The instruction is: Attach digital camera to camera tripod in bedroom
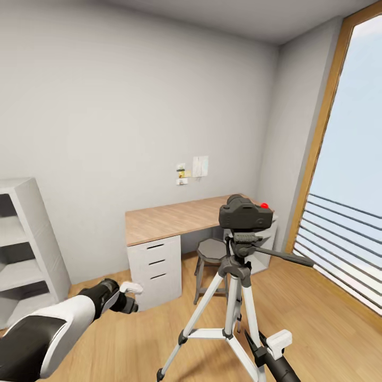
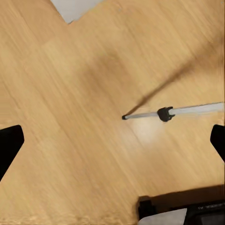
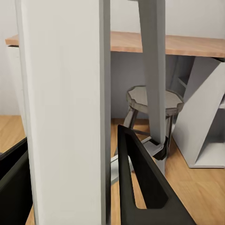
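The digital camera [image 1: 245,212] sits on the camera tripod's [image 1: 233,297] head, so I judge the attaching about done; next I'd back away gently. My left gripper [image 1: 130,297] hangs released over bare floor. Right gripper [image 1: 271,345]: fingers straddle a tripod leg, so it looks closed on it. Stool [image 1: 212,252] and desk [image 1: 175,218] stand just behind.

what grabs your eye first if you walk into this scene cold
The small black digital camera with its red button sits on top of the tall silver-legged camera tripod, standing on the light wood floor in front of the wood-topped white desk. At the right, a tall wood-framed window lets in bright sky.
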You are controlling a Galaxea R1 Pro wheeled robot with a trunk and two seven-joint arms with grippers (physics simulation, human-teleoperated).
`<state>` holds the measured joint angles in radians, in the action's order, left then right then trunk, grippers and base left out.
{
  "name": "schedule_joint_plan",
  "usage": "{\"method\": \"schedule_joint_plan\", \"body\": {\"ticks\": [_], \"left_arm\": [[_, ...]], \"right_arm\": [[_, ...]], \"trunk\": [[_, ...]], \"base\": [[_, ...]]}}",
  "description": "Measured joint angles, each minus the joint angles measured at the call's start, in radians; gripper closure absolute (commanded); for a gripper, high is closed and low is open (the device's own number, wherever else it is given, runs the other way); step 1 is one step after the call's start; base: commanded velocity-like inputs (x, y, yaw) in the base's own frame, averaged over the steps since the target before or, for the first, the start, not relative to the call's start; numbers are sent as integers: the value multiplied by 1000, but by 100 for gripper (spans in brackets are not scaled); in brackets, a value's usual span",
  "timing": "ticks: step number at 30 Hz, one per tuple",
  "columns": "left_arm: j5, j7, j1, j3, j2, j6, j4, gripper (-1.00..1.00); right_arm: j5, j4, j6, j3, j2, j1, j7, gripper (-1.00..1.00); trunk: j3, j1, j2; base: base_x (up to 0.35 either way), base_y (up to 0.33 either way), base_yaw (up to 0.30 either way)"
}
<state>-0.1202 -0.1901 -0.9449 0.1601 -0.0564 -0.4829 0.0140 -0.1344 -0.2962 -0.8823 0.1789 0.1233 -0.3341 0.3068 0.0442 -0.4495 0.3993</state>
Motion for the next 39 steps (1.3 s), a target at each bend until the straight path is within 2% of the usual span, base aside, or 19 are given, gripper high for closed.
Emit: {"method": "schedule_joint_plan", "body": {"ticks": [2, 6, 8, 11, 14, 17, 18, 19, 28, 34, 39], "left_arm": [[0, 0, 57, -1, -3, 0, 0, -100], [1, 1, 139, -1, -7, 0, -1, -100], [1, 1, 181, -2, -18, 0, -1, -100], [1, 1, 257, -1, -56, 0, -2, -100], [1, 1, 295, -2, -72, -1, -2, -100], [0, 1, 367, 0, -84, -4, -3, -100], [0, 1, 387, -2, -85, -4, -3, -100], [1, 1, 404, -2, -86, -5, -3, -100], [0, 1, 522, -2, -85, -4, -3, -100], [0, 1, 555, -1, -83, 3, -3, -100], [0, 1, 567, -1, -82, 6, -3, -100]], "right_arm": [[-1, 0, 0, 1, 0, 0, 0, 100], [-2, 0, 0, 2, 0, 0, 0, 100], [-2, 0, 0, 2, 0, 0, 0, 100], [-1, 0, 0, 1, 0, 0, 0, 100], [-2, 0, 0, 1, 0, 0, 0, 100], [-2, 0, 1, 1, 0, 0, 0, 100], [-2, 0, 0, 2, 0, 0, 0, -100], [-2, 1, 1, 12, 0, 0, -1, -100], [-2, 1, 1, 11, 0, 0, -1, -100], [-2, 18, -2, 11, 1, 0, 0, -100], [-2, 83, -17, 12, 2, 1, -1, -100]], "trunk": [[0, 0, 0], [0, 0, 0], [0, 0, 0], [0, 0, 0], [0, 0, 0], [0, 0, 0], [0, 0, 0], [0, 0, 0], [0, 0, 0], [0, 0, 0], [0, 0, 0]], "base": [[0, 0, 0], [0, 0, 0], [0, 0, 0], [0, 0, 0], [0, 0, 0], [0, 0, 0], [0, 0, 0], [0, 0, 0], [0, 0, 0], [0, 0, 0], [0, 0, 0]]}}
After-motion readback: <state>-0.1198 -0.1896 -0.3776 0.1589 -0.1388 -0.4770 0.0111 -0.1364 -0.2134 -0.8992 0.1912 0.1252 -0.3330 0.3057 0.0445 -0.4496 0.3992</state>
